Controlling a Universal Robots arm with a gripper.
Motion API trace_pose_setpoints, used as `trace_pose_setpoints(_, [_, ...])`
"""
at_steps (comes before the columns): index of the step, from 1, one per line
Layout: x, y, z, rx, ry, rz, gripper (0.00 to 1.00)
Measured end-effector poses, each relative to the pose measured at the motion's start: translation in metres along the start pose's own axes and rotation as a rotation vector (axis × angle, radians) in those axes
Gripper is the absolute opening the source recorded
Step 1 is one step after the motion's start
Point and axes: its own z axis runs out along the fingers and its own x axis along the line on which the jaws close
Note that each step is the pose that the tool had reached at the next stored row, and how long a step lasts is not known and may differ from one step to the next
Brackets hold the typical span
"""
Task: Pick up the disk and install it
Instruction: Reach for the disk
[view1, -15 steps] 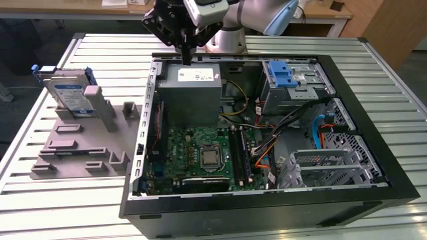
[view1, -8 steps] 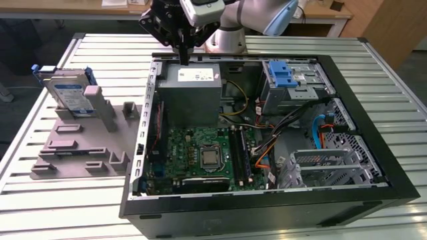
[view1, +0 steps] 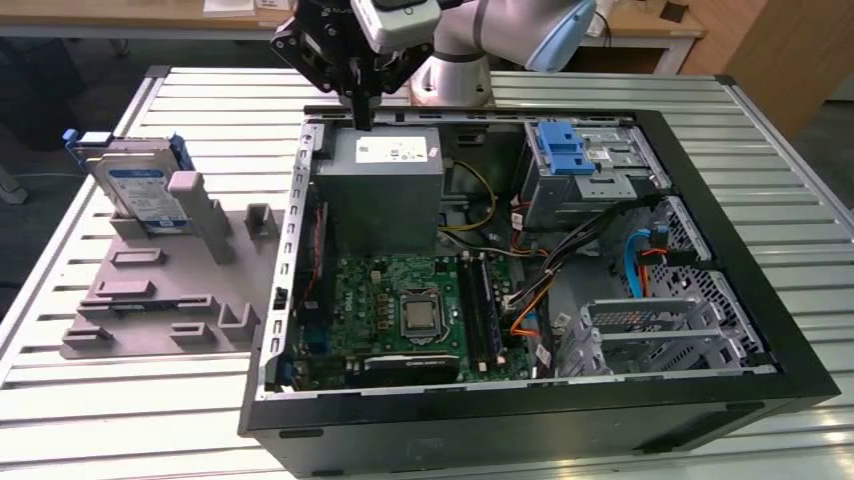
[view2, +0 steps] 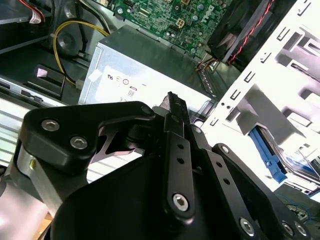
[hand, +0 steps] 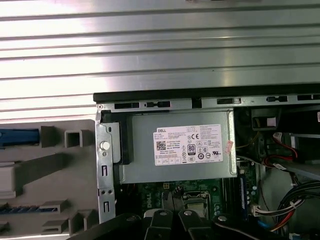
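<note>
Disk (view1: 142, 195) in rack (view1: 147, 290); 1 gripper (view1: 360, 118) over PSU (view1: 387, 190).

A white rectangular sticker (hand: 188, 144) with black print, a square code and a row of round certification marks sits on the big grey metal box (hand: 175, 172). In the exterior view that box stands at about 10 o'clock from the middle of the open black computer case (view1: 534, 435). The white-and-blue label on the silver disk (view1: 138, 187), at about 9 o'clock, is too small to read.
</note>
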Motion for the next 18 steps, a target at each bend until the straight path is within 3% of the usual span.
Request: trace_pose_setpoints(18, [0.0130, -0.0010, -0.0001, 0.0000, 0.0000, 0.000, 0.11])
